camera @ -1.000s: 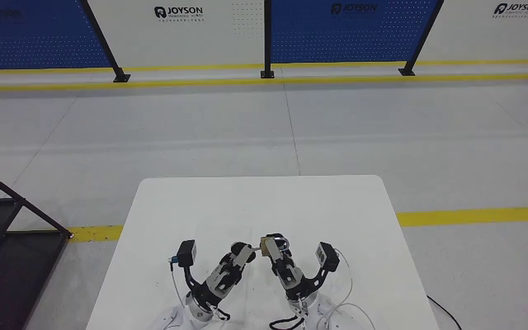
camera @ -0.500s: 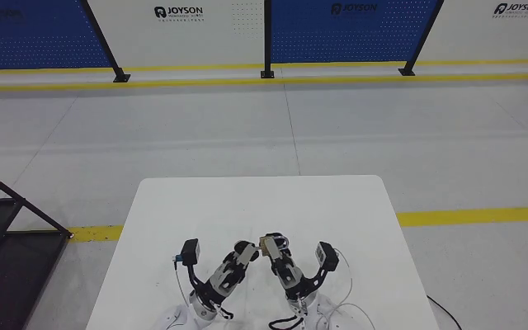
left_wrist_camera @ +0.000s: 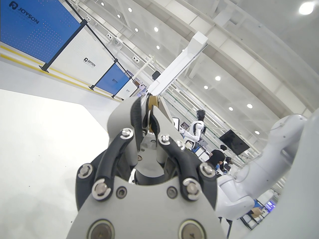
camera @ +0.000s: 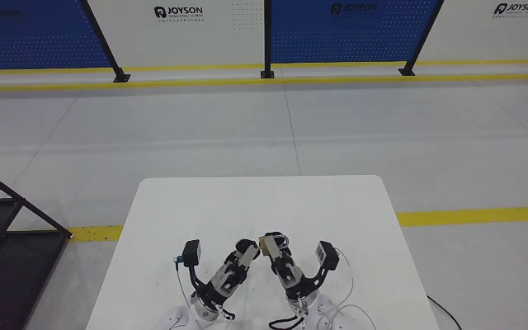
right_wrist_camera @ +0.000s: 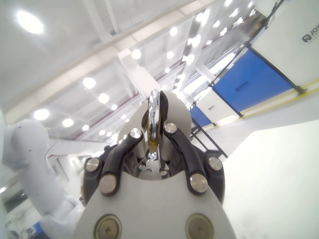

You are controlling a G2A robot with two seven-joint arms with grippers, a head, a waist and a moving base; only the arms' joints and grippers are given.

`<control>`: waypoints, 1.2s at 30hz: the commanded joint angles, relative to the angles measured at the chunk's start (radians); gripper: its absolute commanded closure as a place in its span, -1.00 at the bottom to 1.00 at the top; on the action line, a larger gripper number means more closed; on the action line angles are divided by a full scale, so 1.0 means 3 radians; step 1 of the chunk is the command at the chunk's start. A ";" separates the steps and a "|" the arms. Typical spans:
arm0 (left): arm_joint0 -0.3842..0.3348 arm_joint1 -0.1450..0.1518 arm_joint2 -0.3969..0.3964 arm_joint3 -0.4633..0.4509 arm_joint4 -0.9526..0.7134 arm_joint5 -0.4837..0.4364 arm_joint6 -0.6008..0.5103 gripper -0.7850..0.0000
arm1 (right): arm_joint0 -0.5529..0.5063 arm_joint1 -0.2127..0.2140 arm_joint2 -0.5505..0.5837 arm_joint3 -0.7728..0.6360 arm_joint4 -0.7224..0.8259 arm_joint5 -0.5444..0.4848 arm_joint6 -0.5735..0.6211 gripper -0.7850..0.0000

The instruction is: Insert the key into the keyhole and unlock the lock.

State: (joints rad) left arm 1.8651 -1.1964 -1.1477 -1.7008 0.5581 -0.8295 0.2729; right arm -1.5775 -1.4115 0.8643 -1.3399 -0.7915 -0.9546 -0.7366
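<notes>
Low over the near part of the white table [camera: 247, 206], the right gripper [right_wrist_camera: 155, 108] was clamped on the lock [right_wrist_camera: 154, 115], chrome shackle between its pads. Just beside it, the left gripper [left_wrist_camera: 147, 116] was slightly open around the key [left_wrist_camera: 148, 118], with the lock's brass body at its fingertips; whether the key had entered could not be told. Beyond stood blue barrier panels [camera: 346, 29].

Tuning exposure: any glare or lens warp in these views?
Right wrist view: ceiling lamps flare; the lock in the right gripper mirrors them. Left wrist view: beams bow from lens warp. Top view: even light, table without hot spots.
</notes>
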 commanded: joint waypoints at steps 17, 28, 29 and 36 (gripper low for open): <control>0.0042 0.0012 -0.0086 0.0037 0.0000 -0.0110 0.0005 0.43 | -0.0057 -0.0006 0.0097 -0.0033 0.0057 -0.0066 0.0078 1.00; 0.0026 0.0005 -0.0069 0.0028 0.0031 -0.0093 -0.0010 1.00 | -0.0049 -0.0025 0.0096 -0.0008 0.0100 -0.0038 0.0181 1.00; 0.0026 0.0005 -0.0070 0.0023 0.0037 -0.0091 -0.0007 1.00 | -0.0046 -0.0027 0.0096 -0.0005 0.0108 -0.0030 0.0194 1.00; 0.0024 0.0001 -0.0068 0.0019 0.0054 -0.0068 0.0004 1.00 | -0.0042 -0.0037 0.0090 -0.0011 0.0137 -0.0007 0.0276 1.00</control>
State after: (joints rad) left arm 1.8728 -1.1958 -1.1688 -1.6953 0.5738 -0.8510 0.2740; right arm -1.5901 -1.4223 0.8913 -1.3424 -0.7498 -0.9569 -0.6554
